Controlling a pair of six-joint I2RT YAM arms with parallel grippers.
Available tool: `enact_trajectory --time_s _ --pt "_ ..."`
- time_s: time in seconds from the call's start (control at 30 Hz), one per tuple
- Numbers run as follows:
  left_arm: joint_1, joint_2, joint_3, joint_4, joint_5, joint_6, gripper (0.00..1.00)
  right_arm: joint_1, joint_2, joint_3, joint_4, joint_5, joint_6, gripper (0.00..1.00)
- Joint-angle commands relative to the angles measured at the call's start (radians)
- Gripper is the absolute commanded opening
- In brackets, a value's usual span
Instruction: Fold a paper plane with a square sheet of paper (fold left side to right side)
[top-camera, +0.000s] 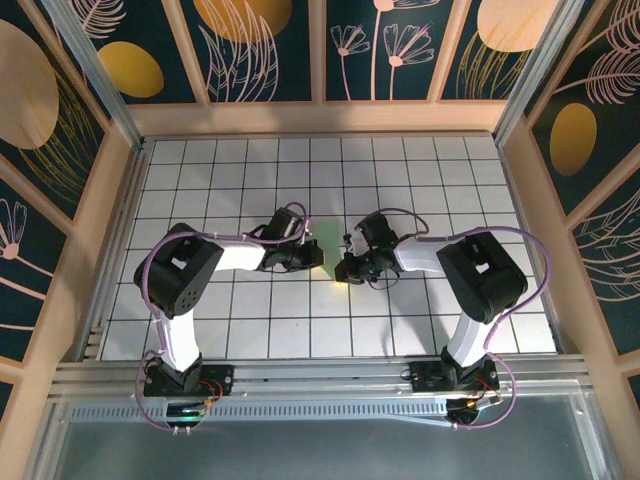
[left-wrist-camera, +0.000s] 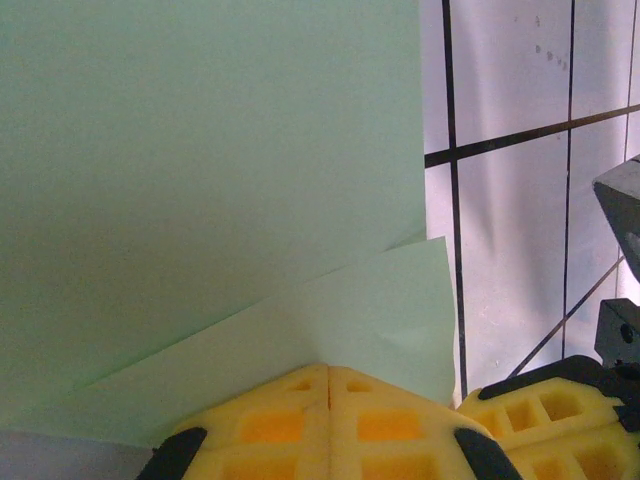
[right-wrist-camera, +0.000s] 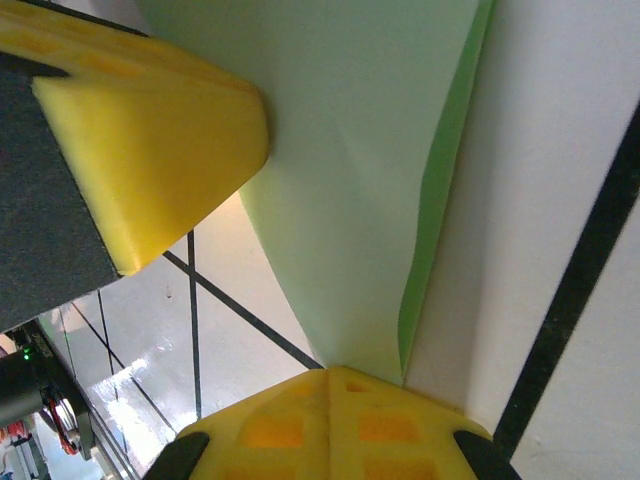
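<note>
At mid-surface (top-camera: 250, 170) the square sheet of paper (left-wrist-camera: 200, 180) lies partly folded, left tool (left-wrist-camera: 328, 372) and right tool (right-wrist-camera: 330, 375) both closed tight, tips against it, probably pinning the flap for creasing.

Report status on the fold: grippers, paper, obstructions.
Both shut: left gripper, right gripper, tips at the square sheet of paper. Sheet creased, one edge lifted. Nothing in the way.

square sheet of paper (top-camera: 332, 240) largely hidden overhead, cropped by wrist-view edges
</note>
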Motion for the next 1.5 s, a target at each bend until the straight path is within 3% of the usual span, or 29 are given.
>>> enact_trajectory --time_s 0.0,0.53,1.47 --pt "0.002 0.040 -0.002 -0.087 -0.061 0.001 0.00 -0.013 -0.037 0.013 0.000 -0.014 0.048 0.00" --pt "0.002 0.046 0.006 -0.102 -0.067 0.007 0.00 0.013 0.050 0.090 0.006 -0.006 0.026 0.00" --pt "0.003 0.080 0.023 -0.147 -0.107 -0.004 0.00 0.021 0.007 -0.010 -0.150 0.060 -0.041 0.00"
